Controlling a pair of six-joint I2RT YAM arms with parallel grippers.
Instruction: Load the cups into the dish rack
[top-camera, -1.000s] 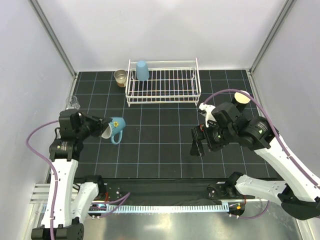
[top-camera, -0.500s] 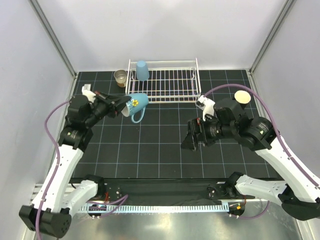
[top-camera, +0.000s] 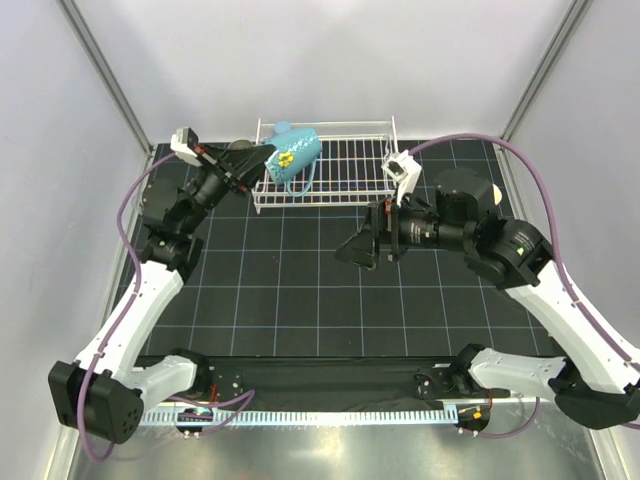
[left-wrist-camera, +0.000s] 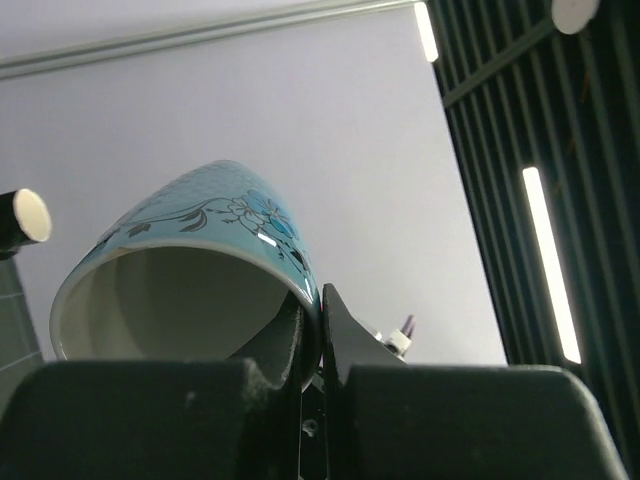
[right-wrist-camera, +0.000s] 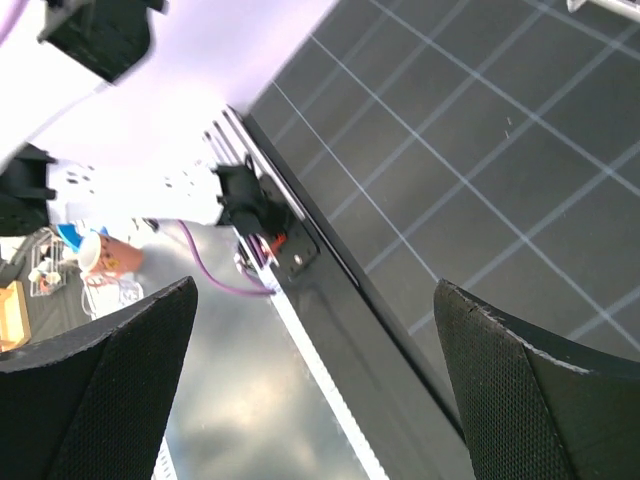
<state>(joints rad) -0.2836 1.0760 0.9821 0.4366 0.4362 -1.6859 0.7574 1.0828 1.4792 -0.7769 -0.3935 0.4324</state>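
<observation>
Teal mug (top-camera: 292, 155) (floral print outside)

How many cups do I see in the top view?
4: teal mug, held over the rack; blue tumbler in the rack behind it; tan cup left of the rack; black cup behind the right arm. Others may be hidden.

The top camera looks down from high behind the near edge, wide over the whole table (top-camera: 300, 300) and dish rack (top-camera: 345, 165). The left wrist camera sits tight against the teal mug (left-wrist-camera: 200, 215), tilted up at wall and ceiling, and it shares that mug, the black cup and part of the table with the top view. The right wrist camera peers close and low across the table's near edge.
</observation>
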